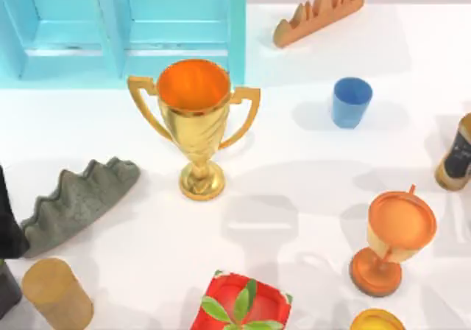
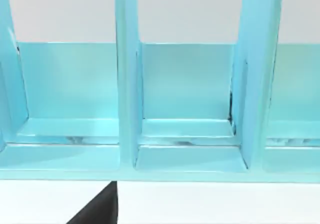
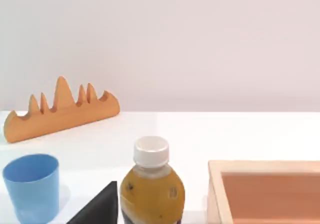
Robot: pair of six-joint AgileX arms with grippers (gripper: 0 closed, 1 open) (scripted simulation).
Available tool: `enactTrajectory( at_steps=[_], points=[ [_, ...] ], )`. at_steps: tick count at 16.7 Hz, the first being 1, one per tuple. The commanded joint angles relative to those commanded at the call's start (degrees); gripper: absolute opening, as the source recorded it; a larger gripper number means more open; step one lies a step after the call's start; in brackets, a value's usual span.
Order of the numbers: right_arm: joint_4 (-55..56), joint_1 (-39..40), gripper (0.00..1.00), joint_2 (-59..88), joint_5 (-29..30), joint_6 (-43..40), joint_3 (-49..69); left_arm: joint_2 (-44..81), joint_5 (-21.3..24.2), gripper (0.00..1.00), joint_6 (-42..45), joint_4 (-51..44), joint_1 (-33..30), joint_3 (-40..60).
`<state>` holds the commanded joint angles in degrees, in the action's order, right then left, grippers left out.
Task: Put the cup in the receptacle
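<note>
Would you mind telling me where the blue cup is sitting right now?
In the top view, the blue cup stands upright on the table's right side toward the back, below the orange ridged block and right of the gold trophy.

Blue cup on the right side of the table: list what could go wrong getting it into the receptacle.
1. The blue cup stands upright and apart from everything; a poor grip could tip it.
2. The gold trophy stands between the cup and the light blue receptacle; a low carry may clip its handle.
3. The receptacle's upright dividers leave narrow bays, so the cup could catch a wall.
4. The bottle stands near the cup and could be knocked.
</note>
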<state>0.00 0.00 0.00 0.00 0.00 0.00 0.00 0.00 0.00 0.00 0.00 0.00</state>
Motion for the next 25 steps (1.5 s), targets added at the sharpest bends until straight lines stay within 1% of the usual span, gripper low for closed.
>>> enactTrajectory(
  at_steps=[3, 5, 9, 14, 22, 25],
  points=[
    [-0.16, 0.06, 1.0, 0.49, 0.02, 0.12, 0.52, 0.0, 0.0, 1.0, 0.0, 0.0, 0.0, 0.0],
    [-1.07, 0.38, 1.0, 3.07, 0.13, 0.72, 3.2, 0.0, 0.0, 1.0, 0.0, 0.0, 0.0, 0.0],
    [-6.02, 1.87, 1.0, 15.19, 0.84, 3.03, 14.99, 0.0, 0.0, 1.0, 0.0, 0.0, 0.0, 0.0],
    [-18.46, 4.92, 1.0, 40.52, 3.1, 5.99, 37.37, 0.0, 0.0, 1.0, 0.0, 0.0, 0.0, 0.0],
    [-48.39, 11.26, 1.0, 90.77, 8.92, 9.3, 78.93, 0.0, 0.0, 1.0, 0.0, 0.0, 0.0, 0.0],
    [-59.06, 13.88, 1.0, 107.16, 10.02, 11.37, 94.26, 0.0, 0.0, 1.0, 0.0, 0.0, 0.0, 0.0]
  ],
)
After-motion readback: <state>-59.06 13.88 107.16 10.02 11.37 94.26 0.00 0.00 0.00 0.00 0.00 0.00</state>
